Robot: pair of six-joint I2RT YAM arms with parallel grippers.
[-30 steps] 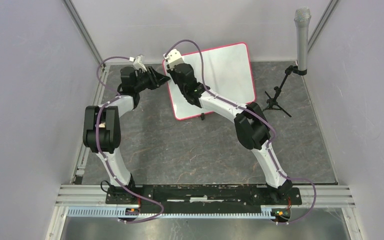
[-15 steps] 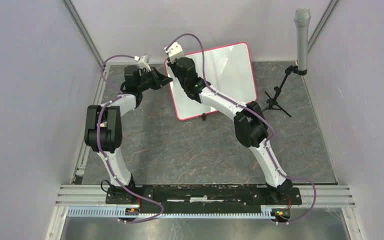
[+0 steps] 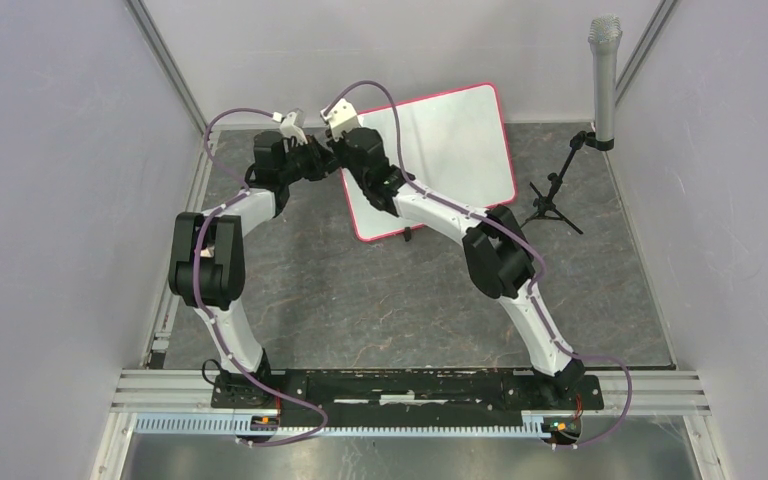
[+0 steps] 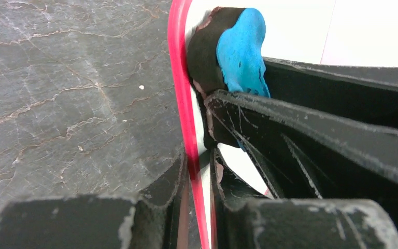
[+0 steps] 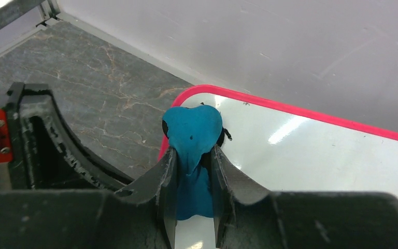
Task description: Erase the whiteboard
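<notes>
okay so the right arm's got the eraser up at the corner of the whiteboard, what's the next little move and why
Probably sweep the right gripper and its blue eraser away from the corner, across the whiteboard. The eraser sits by the pink frame, small dark marks remain beside it, and the left gripper pinches the board's edge to steady it.

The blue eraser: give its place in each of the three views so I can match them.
Top external: not visible; the right gripper hides it at the whiteboard's far-left corner.
Left wrist: the blue eraser is at top centre, just right of the red frame.
Right wrist: centre, squeezed between the right gripper's fingers.
Shared landmark: the whiteboard's red frame.
</notes>
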